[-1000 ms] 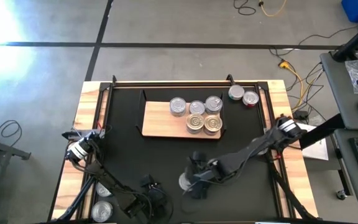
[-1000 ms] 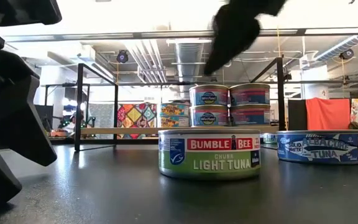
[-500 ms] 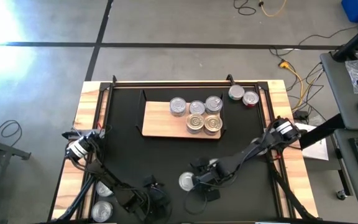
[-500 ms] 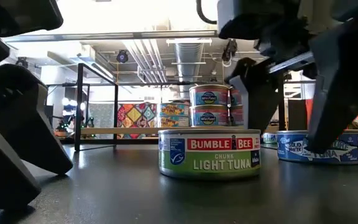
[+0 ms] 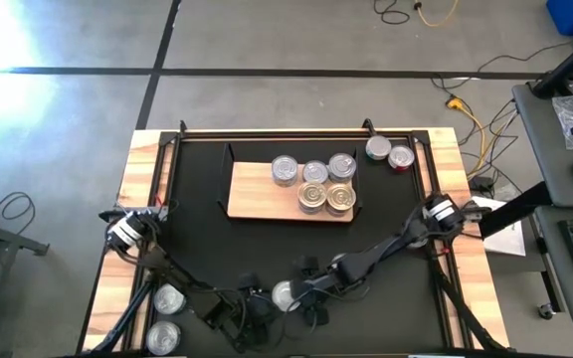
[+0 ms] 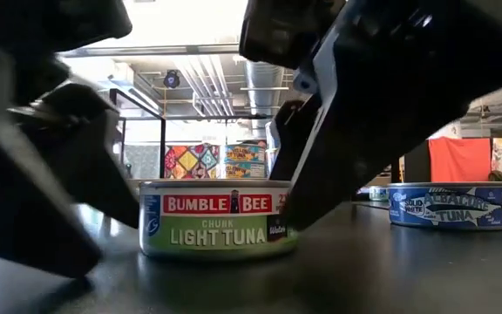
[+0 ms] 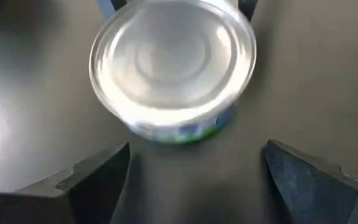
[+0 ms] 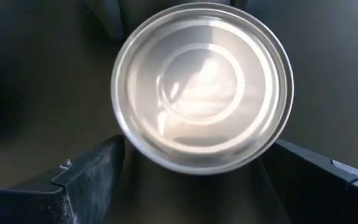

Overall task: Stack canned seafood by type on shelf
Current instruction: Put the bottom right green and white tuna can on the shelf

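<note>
A green Bumble Bee tuna can (image 6: 219, 218) with a silver top (image 5: 285, 295) stands upright on the black mat near the table's front edge. My right gripper (image 8: 194, 146) is open and slants down on it from the right, one finger on each side of the can. My left gripper (image 7: 197, 152) is open on the can's left (image 5: 252, 303), with the can just beyond its fingertips and untouched. The light-wood shelf (image 5: 257, 204) farther back carries several cans (image 5: 314, 185), some stacked. My right gripper touches the tuna can without closing on it. One finger (image 6: 321, 166) lies against the lower side wall (image 6: 279, 228) on the can's right. The fingers slant down from the table's right side. The can stands flat on the mat, upright.
A blue albacore tuna can (image 6: 447, 206) stands on the mat right of the green one. Two cans (image 5: 389, 153) sit at the far right beside the shelf, and two more (image 5: 166, 316) on the mat's near left. Both arms crowd the mat's front middle.
My right gripper has come down and gone toward the table's left, settling around the tuna can. The can has slid a short way toward the table's left and near edge, still upright. My left gripper has edged toward the can.
</note>
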`<action>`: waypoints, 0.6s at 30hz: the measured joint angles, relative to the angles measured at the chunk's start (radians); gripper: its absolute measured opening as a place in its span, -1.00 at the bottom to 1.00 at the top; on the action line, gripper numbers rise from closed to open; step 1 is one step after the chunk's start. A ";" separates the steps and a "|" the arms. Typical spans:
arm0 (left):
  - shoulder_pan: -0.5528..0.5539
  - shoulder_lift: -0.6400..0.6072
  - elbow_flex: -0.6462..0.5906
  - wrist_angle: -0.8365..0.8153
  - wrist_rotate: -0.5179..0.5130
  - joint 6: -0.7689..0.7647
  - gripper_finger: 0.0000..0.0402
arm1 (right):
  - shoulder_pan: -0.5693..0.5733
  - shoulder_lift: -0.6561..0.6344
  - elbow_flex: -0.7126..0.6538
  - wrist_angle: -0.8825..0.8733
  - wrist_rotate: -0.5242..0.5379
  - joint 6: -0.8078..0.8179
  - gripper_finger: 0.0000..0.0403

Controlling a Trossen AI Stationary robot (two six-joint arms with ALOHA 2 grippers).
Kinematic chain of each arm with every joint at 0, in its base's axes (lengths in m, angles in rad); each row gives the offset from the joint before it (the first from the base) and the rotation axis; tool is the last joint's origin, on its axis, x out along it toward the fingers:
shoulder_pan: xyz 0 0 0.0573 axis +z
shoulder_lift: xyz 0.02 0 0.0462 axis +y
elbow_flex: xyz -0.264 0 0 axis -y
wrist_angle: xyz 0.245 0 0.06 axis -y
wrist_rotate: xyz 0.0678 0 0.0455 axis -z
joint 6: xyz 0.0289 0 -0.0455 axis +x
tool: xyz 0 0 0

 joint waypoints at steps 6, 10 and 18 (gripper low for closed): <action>0.006 -0.068 -0.118 0.067 0.030 -0.060 0.80 | 0.001 0.039 0.000 0.132 0.032 -0.040 0.81; 0.027 -0.074 -0.144 0.146 0.068 -0.033 0.80 | -0.002 0.040 0.000 0.231 0.053 -0.050 0.81; 0.089 -0.060 -0.141 0.172 0.125 0.014 0.55 | -0.005 0.038 -0.001 0.265 0.067 -0.064 0.81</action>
